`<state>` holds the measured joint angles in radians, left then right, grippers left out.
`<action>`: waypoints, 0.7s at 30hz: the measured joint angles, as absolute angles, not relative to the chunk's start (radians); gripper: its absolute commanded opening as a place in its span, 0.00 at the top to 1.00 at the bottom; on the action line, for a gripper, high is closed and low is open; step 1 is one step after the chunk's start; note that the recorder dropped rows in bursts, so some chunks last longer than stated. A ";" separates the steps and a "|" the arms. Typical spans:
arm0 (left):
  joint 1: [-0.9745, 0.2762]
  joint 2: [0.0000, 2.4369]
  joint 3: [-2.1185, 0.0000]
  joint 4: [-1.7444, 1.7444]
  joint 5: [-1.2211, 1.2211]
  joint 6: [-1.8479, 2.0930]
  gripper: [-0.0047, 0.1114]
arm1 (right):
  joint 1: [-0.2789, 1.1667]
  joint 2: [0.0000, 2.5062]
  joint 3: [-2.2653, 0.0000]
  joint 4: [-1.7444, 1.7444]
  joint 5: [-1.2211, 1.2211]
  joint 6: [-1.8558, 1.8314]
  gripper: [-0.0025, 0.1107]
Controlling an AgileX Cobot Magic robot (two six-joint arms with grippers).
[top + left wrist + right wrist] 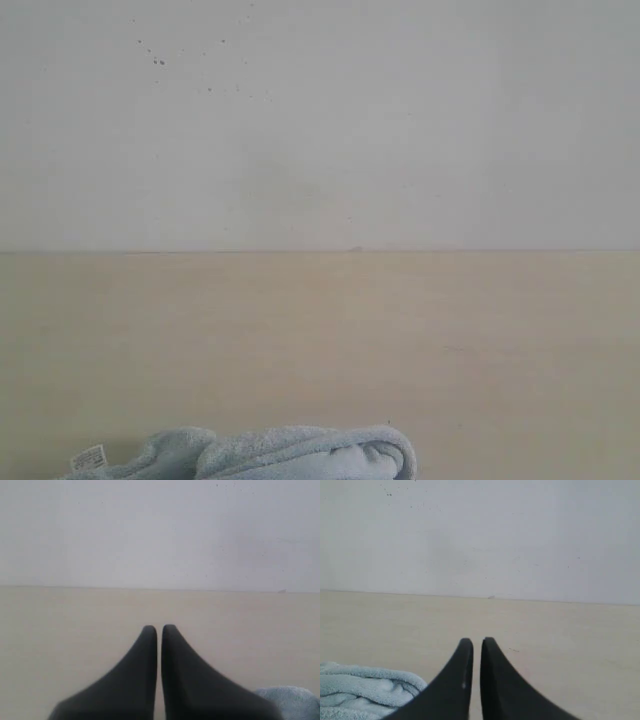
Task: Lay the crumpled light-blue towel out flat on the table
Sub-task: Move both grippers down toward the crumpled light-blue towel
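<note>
The light-blue towel (285, 453) lies crumpled at the near edge of the beige table (330, 330), its white label (89, 459) at its left end. Neither gripper shows in the exterior view. In the left wrist view my left gripper (159, 628) is shut with nothing between its black fingers, and a bit of towel (292, 702) shows beside it. My right gripper (476, 641) is shut and empty too, with the towel (362, 690) bunched off to one side, apart from the fingers.
A white speckled wall (320, 120) rises behind the table's far edge. Bare table surface stretches beyond and to both sides of the towel.
</note>
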<state>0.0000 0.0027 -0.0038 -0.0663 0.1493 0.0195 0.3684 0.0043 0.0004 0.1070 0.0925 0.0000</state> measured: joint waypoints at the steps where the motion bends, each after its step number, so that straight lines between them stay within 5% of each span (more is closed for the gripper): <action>1: 0.000 0.003 -0.004 -0.066 0.149 0.020 0.92 | 0.368 0.004 0.000 0.107 0.093 0.000 0.92; 21: 0.000 0.003 -0.004 -0.189 0.074 -0.124 0.92 | 0.368 0.004 0.000 0.107 0.027 0.022 0.92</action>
<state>0.0000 0.0027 -0.0038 -0.1890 0.0741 -0.1236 0.3684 0.0043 0.0004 0.1070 0.0275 0.0218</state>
